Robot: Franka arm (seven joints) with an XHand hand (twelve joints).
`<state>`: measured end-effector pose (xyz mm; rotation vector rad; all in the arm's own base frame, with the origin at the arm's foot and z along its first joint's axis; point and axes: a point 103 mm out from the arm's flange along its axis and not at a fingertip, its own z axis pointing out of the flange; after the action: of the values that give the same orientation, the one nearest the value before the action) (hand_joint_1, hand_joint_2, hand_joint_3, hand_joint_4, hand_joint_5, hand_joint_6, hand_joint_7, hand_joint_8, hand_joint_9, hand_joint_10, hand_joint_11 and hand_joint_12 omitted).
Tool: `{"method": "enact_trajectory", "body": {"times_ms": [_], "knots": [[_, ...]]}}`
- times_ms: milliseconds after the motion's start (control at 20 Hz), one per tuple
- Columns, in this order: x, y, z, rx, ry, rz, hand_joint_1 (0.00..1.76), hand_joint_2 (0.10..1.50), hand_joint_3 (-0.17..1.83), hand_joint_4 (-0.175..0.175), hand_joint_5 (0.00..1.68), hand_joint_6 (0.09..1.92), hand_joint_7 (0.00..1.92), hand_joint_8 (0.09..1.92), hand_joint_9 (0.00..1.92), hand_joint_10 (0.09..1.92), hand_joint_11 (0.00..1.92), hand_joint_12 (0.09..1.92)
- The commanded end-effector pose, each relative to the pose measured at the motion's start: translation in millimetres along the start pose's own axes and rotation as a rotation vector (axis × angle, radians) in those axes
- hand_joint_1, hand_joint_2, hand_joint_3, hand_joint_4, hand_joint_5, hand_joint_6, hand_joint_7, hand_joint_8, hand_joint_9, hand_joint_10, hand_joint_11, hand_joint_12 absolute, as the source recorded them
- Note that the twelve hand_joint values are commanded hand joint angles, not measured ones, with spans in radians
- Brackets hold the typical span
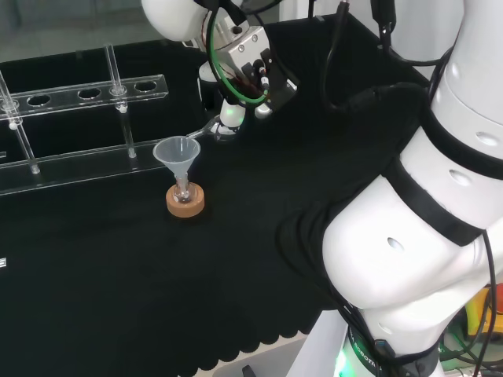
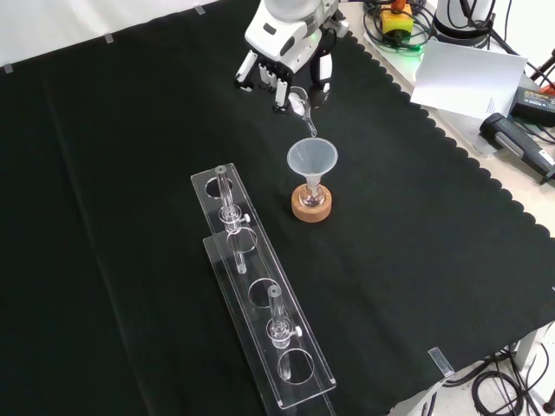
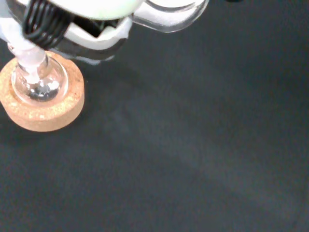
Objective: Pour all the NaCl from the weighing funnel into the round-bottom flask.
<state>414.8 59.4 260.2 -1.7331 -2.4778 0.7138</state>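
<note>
The small round-bottom flask (image 1: pixel 183 191) sits upright on a cork ring (image 1: pixel 186 204) mid-cloth, with a clear plastic funnel (image 1: pixel 176 150) in its neck. My hand (image 1: pixel 245 69) hovers just beyond the funnel, its fingers curled round the glass weighing funnel (image 1: pixel 209 126), which is tilted with its spout at the plastic funnel's rim. In the front view the hand (image 2: pixel 282 48) comes in from the top, and the weighing funnel (image 2: pixel 301 107) slants down toward the plastic funnel (image 2: pixel 312 159) over the flask (image 2: pixel 311 194). In the wrist view the flask (image 3: pixel 38 83) shows pale specks at its bottom.
A clear plastic tube rack (image 2: pixel 260 295) with a few glass tubes stands left of the flask in the front view; in the head view the rack (image 1: pixel 78 98) lies beyond it. Papers and tools (image 2: pixel 486 95) lie past the cloth's scalloped edge (image 2: pixel 451 147).
</note>
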Motion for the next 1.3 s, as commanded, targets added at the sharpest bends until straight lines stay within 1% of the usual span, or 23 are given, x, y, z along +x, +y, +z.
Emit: {"method": "enact_trajectory", "body": {"times_ms": [50,300,600,900,1200,1300], "knots": [[0.8,0.5,-3.6,0.032,-0.033,-0.009,1.11,0.61,0.75,0.175,1.27,0.71,1.64,0.34,1.45,0.35,0.26,1.48],[1.3,-0.9,-10.4,0.035,-0.045,-0.009,1.12,0.61,0.75,0.175,1.27,0.71,1.65,0.34,1.45,0.35,0.26,1.48],[5.5,0.6,-18.8,0.051,-0.084,-0.022,1.12,0.60,0.76,0.175,1.27,0.72,1.65,0.33,1.45,0.35,0.26,1.48],[12.2,8.3,-26.9,0.098,-0.142,-0.033,1.12,0.60,0.77,0.175,1.27,0.72,1.65,0.33,1.45,0.35,0.26,1.48],[15.7,14.4,-28.6,0.136,-0.188,-0.050,1.12,0.60,0.77,0.175,1.27,0.72,1.65,0.33,1.45,0.35,0.25,1.48],[16.8,16.2,-28.8,0.155,-0.212,-0.053,1.12,0.60,0.78,0.175,1.27,0.72,1.65,0.33,1.45,0.35,0.25,1.48]]}}
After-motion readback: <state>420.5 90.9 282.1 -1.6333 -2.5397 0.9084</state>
